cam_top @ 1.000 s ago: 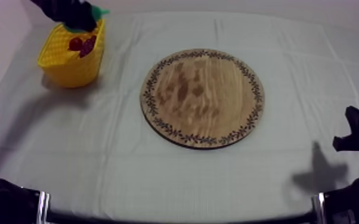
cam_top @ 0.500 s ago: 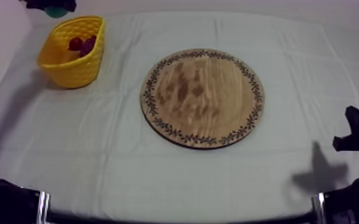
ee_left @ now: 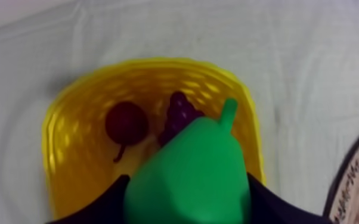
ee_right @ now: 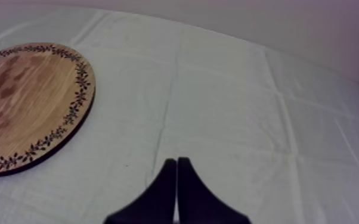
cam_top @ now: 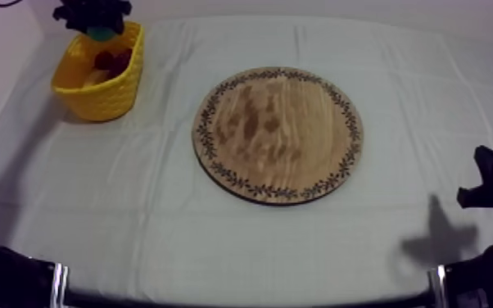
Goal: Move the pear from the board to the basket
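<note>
Our left gripper [ee_left: 188, 199] clasps the green pear [ee_left: 189, 167] and hangs over the yellow basket [ee_left: 56, 149], above the small red fruit [ee_left: 126, 122] and bunch of grapes [ee_left: 179, 112] lying inside. Our right gripper [ee_right: 176, 162] holds nothing, fingers pressed together above the cloth [ee_right: 247, 107] beside the wooden board [ee_right: 21, 101].

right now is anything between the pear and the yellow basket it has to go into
Nothing visible blocks it. The left pincer holds the pear above the open yellow basket. A small red fruit and a bunch of grapes lie inside, so the pear would likely settle against them.
</note>
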Motion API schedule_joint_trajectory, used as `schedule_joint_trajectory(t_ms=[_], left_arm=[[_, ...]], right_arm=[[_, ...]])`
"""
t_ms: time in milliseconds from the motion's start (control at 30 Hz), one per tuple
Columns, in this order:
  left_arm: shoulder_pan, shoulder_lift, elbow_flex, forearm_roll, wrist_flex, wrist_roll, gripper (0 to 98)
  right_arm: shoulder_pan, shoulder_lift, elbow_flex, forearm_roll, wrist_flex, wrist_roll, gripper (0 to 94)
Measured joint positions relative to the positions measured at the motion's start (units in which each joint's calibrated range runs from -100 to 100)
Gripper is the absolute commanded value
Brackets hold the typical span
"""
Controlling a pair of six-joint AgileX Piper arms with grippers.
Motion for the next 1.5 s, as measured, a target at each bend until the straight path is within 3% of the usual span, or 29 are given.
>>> schedule_joint_trajectory(t_ms=[333, 500, 800, 1000, 1167, 1367, 1500], left_arm=[[-0.94, 9.68, -5.1, -1.21, 1.21, 0.75, 49.8], [-1.45, 10.27, -6.22, -0.88, 1.22, 0.17, 54.0], [-2.37, 7.78, -4.31, -0.4, 0.11, -1.48, 89.4], [-2.49, 6.16, -2.67, -1.57, 0.5, -1.06, 94.7], [-3.16, 4.25, -1.48, -1.72, -0.01, -0.59, 81.7], [-4.33, -0.98, 1.36, -1.76, -3.98, -0.16, 53.4], [-5.62, -6.79, 4.81, -0.45, -8.02, -1.49, 31.9]], right_arm=[[0.0, 0.0, 0.0, 0.0, 0.0, 0.0, 0.3], [0.0, 0.0, 0.0, 0.0, 0.0, 0.0, 0.3], [0.0, 0.0, 0.0, 0.0, 0.0, 0.0, 0.3], [0.0, 0.0, 0.0, 0.0, 0.0, 0.0, 0.3], [0.0, 0.0, 0.0, 0.0, 0.0, 0.0, 0.3], [0.0, 0.0, 0.0, 0.0, 0.0, 0.0, 0.3], [0.0, 0.0, 0.0, 0.0, 0.0, 0.0, 0.3]])
